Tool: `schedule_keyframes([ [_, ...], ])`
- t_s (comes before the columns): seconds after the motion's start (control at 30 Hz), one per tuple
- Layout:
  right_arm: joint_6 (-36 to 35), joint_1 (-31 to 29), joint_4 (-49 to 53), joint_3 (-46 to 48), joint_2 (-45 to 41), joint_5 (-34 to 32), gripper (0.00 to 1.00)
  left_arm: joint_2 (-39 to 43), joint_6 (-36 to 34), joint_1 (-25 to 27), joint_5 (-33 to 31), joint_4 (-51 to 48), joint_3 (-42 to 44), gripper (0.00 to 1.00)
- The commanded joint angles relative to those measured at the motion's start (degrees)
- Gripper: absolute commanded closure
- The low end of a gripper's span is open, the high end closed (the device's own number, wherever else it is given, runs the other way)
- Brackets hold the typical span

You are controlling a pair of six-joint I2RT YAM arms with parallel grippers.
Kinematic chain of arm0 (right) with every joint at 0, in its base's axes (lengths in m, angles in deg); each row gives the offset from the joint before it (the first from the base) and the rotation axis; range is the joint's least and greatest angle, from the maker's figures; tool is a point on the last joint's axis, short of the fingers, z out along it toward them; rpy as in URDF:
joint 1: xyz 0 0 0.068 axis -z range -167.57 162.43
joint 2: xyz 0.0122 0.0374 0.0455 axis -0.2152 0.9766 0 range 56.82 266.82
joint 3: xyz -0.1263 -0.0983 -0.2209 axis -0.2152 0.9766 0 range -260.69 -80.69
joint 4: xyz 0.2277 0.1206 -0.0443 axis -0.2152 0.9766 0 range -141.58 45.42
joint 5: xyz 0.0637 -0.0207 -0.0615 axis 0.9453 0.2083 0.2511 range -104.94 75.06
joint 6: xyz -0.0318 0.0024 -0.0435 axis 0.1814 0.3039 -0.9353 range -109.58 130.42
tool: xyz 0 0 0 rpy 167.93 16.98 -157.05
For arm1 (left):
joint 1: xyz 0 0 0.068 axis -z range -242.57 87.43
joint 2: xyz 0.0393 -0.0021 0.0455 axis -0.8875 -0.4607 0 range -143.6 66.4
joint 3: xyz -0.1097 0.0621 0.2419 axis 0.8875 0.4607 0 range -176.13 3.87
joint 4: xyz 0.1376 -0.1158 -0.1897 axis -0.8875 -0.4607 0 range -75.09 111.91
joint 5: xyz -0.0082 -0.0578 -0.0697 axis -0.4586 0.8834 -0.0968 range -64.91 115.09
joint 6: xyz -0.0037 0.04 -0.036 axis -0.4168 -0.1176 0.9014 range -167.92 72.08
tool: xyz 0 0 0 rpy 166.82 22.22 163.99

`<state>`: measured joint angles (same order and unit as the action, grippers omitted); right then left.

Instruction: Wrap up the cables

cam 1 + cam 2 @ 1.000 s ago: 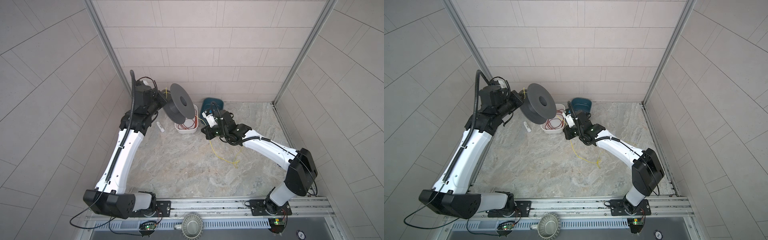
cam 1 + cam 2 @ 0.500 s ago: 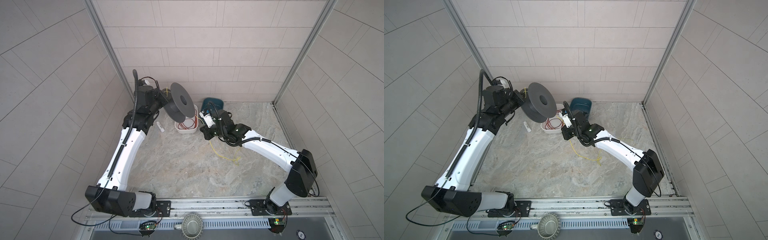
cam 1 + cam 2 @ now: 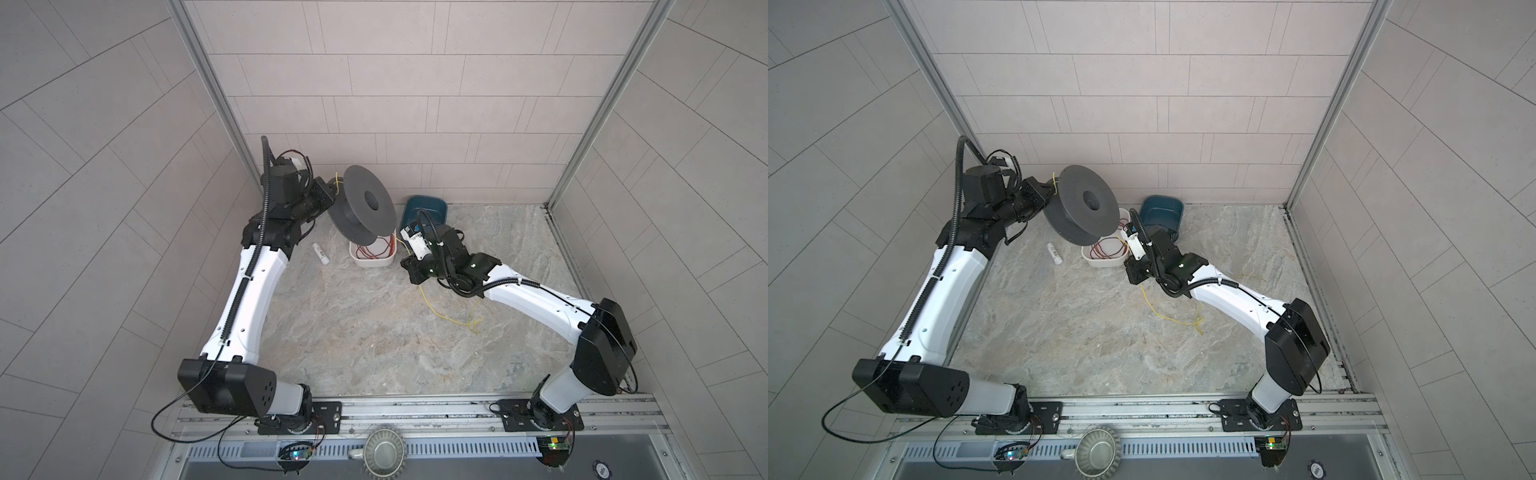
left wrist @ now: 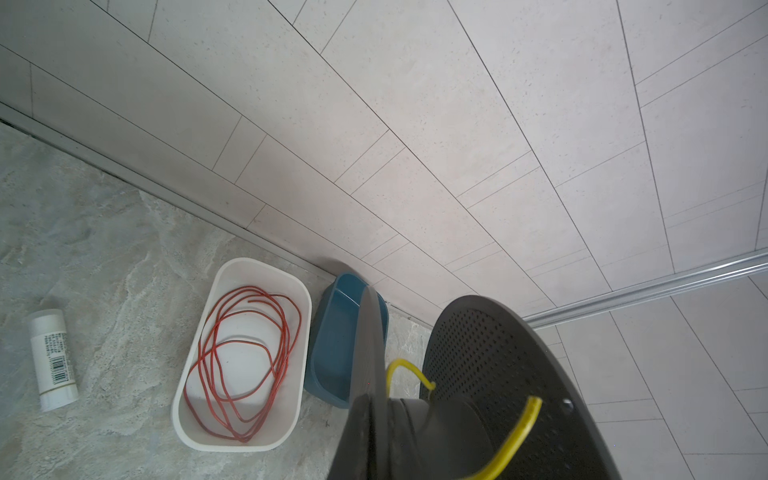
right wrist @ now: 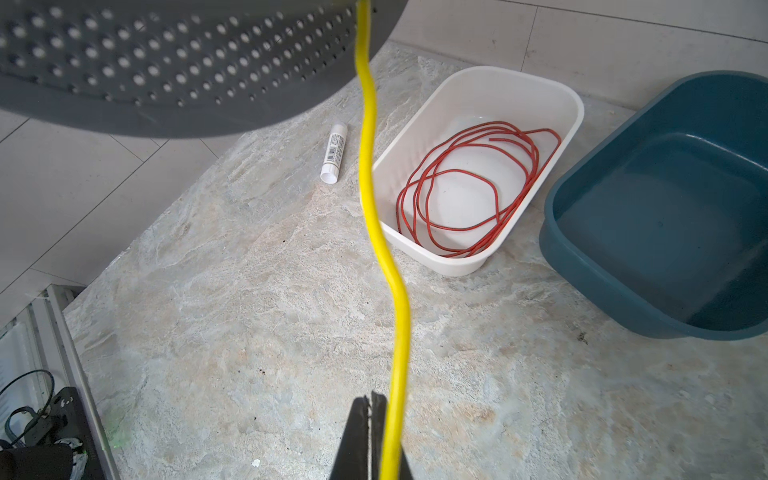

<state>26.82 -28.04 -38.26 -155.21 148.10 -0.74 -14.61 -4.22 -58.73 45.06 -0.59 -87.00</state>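
Nearest to my bases, the loose tail of the yellow cable [image 3: 451,322] lies in slack curves on the desk [image 3: 374,353], well apart from the containers. From there it rises to my right fingers [image 5: 357,440], which are pressed together. The cable runs close along their side, and I cannot tell if it is pinched between them or only touching.

Beyond them it climbs, a little wavy, to the edge of the grey spool [image 3: 365,212]. My left fingers [image 3: 1047,193] are closed on the spool and hold it in the air, tilted, above the white tray [image 5: 457,266]. A short yellow end stands out near the hub, which looks almost bare.

Farther back, the red wire [image 5: 478,178] lies coiled in the tray, a small white tube [image 5: 333,153] lies beside it, and the blue tub [image 5: 602,286] stands near the wall.

I judge that the winding is only at its beginning. The next move asks me to lead the cable between the two flanges and around the hub, with light tension, so the springy turns do not jump off.
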Motion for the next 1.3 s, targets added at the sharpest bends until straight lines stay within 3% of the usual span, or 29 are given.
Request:
schedule_keyframes([
  [0.0, 1.1, -0.1, -1.1, 0.5, 0.7, 3.5, 1.0, 1.5, 2.2, -0.8, 1.1, 5.2, -2.4, 1.0],
  [0.13, 3.2, -0.4, -2.3, 0.1, 1.2, 9.2, 1.0, 1.7, 4.2, -1.2, 0.6, 7.8, -1.1, 1.0],
  [0.27, 3.8, -1.4, -4.1, 1.1, -0.1, 10.2, 0.97, 1.6, 4.8, -1.2, 0.5, 8.9, -0.5, 1.0],
  [0.63, 9.6, -2.4, -14.8, 3.3, -0.1, 20.6, 0.91, 3.3, 5.1, -1.1, -2.5, 11.9, 2.1, 1.0],
  [0.77, 10.2, -2.3, -16.2, 3.5, 0.9, 22.0, 0.87, 3.8, 4.8, -1.2, -2.6, 12.0, 2.4, 1.0],
  [0.87, 11.0, -2.4, -17.5, 4.8, 0.8, 21.9, 0.75, 4.5, 4.3, -1.1, -3.9, 12.0, 2.5, 1.0],
  [1.03, 10.3, -2.3, -16.9, 6.3, -0.3, 19.8, 0.74, 4.2, 4.5, -1.2, -5.9, 12.5, 2.4, 1.0],
  [1.13, 8.8, -2.3, -14.1, 5.5, -0.4, 18.7, 0.81, 3.8, 4.8, -1.1, -6.9, 13.2, 2.1, 1.0],
  [1.27, 8.2, -2.2, -13.5, 5.4, -0.7, 18.8, 0.77, 3.5, 4.1, -1.2, -8.9, 13.4, 1.1, 1.0],
])
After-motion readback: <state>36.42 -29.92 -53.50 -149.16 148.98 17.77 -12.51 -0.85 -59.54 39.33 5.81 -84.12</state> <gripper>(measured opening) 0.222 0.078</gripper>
